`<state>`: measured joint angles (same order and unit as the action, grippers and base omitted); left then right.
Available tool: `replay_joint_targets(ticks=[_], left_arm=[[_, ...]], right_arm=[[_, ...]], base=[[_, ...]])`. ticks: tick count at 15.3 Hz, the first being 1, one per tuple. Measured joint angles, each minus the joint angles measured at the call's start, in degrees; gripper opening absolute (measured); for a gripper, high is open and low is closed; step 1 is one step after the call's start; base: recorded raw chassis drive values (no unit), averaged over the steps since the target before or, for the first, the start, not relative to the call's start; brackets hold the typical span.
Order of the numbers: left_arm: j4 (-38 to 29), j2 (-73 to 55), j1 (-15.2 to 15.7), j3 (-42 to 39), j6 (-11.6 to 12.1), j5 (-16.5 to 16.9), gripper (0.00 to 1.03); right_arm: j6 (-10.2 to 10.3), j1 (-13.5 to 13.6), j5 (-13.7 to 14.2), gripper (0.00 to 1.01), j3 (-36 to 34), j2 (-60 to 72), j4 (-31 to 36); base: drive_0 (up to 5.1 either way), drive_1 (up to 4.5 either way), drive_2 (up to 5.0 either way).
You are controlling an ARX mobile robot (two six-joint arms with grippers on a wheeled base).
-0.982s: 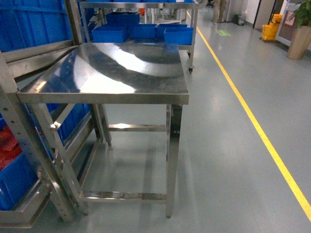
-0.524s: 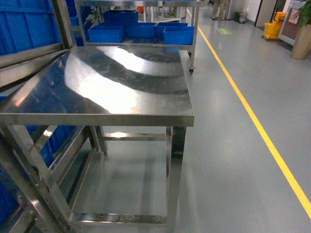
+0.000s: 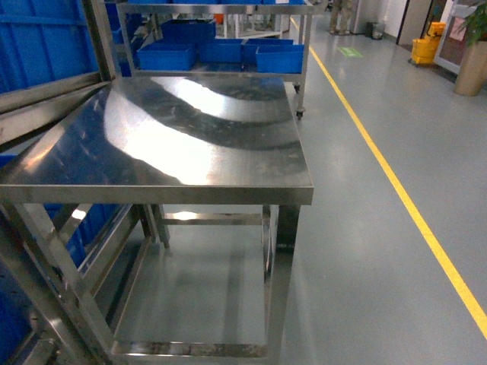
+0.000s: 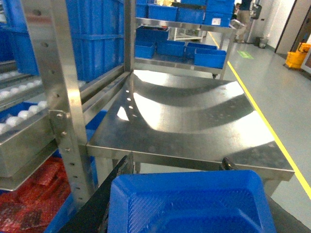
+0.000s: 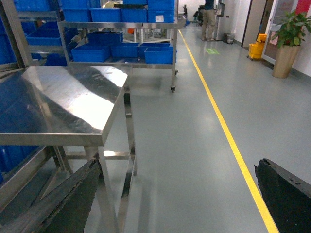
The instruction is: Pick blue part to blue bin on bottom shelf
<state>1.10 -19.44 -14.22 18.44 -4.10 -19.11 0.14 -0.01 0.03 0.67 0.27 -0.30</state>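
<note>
The blue part (image 4: 189,204), a shallow ribbed blue tray, fills the bottom of the left wrist view. My left gripper (image 4: 177,162) is shut on it, one black finger (image 4: 114,187) along each side. It hangs just in front of the steel table's edge (image 4: 184,158). My right gripper (image 5: 177,167) is open over bare floor, with nothing between its fingers (image 5: 73,199). A rack tier with white rollers (image 4: 19,114) shows at the left. I cannot tell which blue bin is the task's. Neither gripper appears in the head view.
A steel table (image 3: 190,129) stands straight ahead, with a perforated rack post (image 4: 65,107) at its left. Red bagged goods (image 4: 34,189) lie low in the rack. A cart of blue bins (image 3: 221,53) stands behind. A yellow floor line (image 3: 396,190) runs on the right.
The head view has moved toward the table and slightly right. The rack with red and blue contents has slid mostly out at the left.
</note>
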Motion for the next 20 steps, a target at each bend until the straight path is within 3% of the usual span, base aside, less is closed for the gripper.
replay_joint_targets(ticks=[20], left_arm=[[0.0,0.0,0.0,0.0,0.0,-0.1,0.43]], right_arm=[[0.0,0.0,0.0,0.98,0.0,0.0,0.0]], base=[[-4.9,2.57,2.6]])
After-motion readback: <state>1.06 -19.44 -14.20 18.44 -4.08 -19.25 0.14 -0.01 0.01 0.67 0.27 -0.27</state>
